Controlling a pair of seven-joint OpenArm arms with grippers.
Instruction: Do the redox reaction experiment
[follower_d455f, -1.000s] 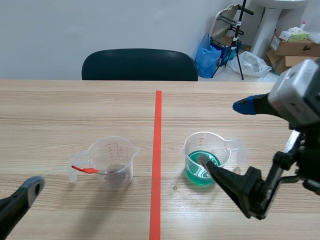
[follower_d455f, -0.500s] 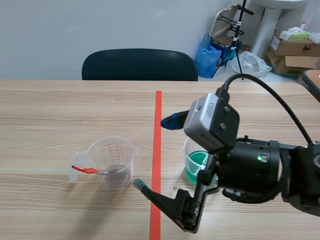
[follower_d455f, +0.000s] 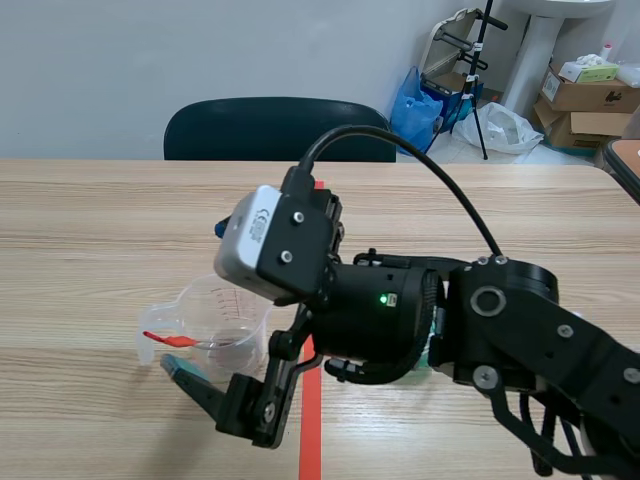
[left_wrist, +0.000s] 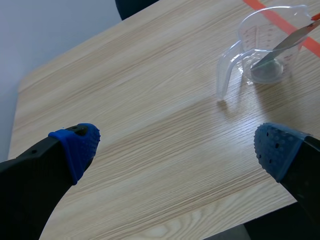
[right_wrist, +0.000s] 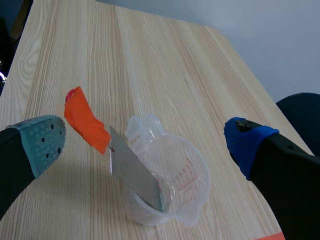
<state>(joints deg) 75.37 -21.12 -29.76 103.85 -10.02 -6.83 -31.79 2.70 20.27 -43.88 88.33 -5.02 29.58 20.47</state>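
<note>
Right gripper (right_wrist: 147, 144) hanging with fingers spread wide, gripping nothing. Clear cup (right_wrist: 167, 187) sitting just ahead, between fingers; spatula (right_wrist: 127, 167) leaning inside, orange handle poking toward teal-padded finger. Left gripper (left_wrist: 175, 147) also gaping, empty; cup standing well ahead.

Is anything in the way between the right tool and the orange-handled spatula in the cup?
No, nothing visible. The right tool is open, with the spatula straight ahead between its fingers, leaning in the clear cup.
</note>
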